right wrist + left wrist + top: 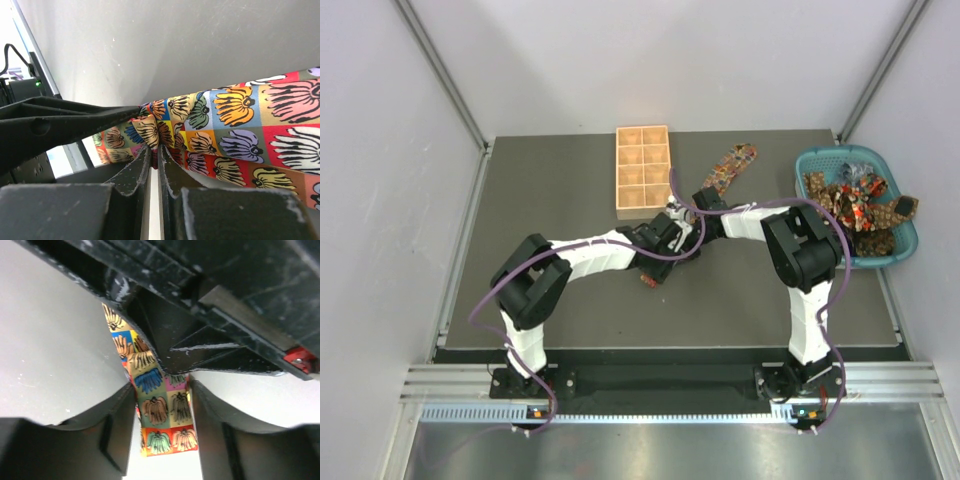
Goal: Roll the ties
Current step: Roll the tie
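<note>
Right wrist: crumpled tie (glossy flowered squares).

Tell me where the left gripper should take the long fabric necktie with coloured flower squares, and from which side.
Grip the necktie by its narrow strip, coming from above. It runs thin and flat between the open fingers of the left gripper, so closing across its width should hold it. The right gripper is shut on another part.

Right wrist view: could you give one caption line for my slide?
Right gripper shut on the edge of a colourful flower-print tie.
</note>
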`<state>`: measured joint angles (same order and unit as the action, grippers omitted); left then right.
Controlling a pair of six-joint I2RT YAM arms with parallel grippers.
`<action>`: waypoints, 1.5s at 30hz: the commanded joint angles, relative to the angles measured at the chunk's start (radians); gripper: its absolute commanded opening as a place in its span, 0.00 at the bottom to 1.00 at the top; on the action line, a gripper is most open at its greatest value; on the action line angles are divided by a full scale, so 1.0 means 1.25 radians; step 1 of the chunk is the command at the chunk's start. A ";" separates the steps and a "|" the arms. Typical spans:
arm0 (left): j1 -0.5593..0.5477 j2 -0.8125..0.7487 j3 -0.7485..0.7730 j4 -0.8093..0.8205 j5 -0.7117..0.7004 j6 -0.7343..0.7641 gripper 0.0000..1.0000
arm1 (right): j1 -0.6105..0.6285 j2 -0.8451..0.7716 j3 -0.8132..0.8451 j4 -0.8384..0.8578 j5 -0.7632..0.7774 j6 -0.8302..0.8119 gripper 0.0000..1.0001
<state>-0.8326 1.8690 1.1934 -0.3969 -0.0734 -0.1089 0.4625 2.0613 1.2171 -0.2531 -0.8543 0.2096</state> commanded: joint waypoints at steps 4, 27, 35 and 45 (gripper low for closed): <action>0.005 0.026 -0.033 -0.021 -0.020 -0.009 0.41 | 0.001 -0.025 0.004 0.021 0.016 -0.024 0.05; 0.005 0.011 -0.120 0.002 0.023 -0.050 0.36 | -0.085 -0.175 -0.019 0.059 0.217 0.076 0.40; 0.005 0.045 -0.086 -0.031 0.042 -0.054 0.36 | -0.105 -0.436 -0.288 0.174 0.431 0.123 0.40; 0.011 0.090 -0.030 -0.098 0.077 -0.048 0.35 | 0.169 -0.890 -0.561 0.222 0.836 0.050 0.40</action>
<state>-0.8185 1.8755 1.1934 -0.3969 -0.0658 -0.1478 0.5182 1.0641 0.5426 -0.0414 -0.0261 0.3218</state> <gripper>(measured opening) 0.356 0.399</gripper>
